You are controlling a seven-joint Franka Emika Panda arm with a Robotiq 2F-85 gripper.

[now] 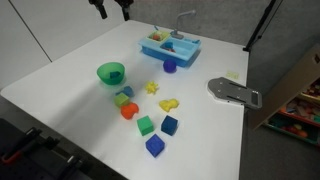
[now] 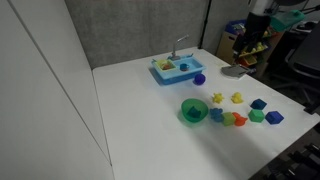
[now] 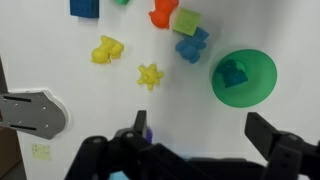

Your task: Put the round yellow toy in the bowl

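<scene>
One blue block (image 3: 235,71) sits in the bowl (image 3: 262,90), the round yellow toy (image 3: 150,76) lies outside, pincer (image 3: 202,132) spread wide.

Claw (image 1: 112,9), apparently cropped at top.

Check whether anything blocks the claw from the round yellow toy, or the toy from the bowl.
Nothing visible does. The open claw hangs above bare table near the round yellow toy, and the strip between that toy and the bowl is bare. A blue block already lies in the bowl.
</scene>
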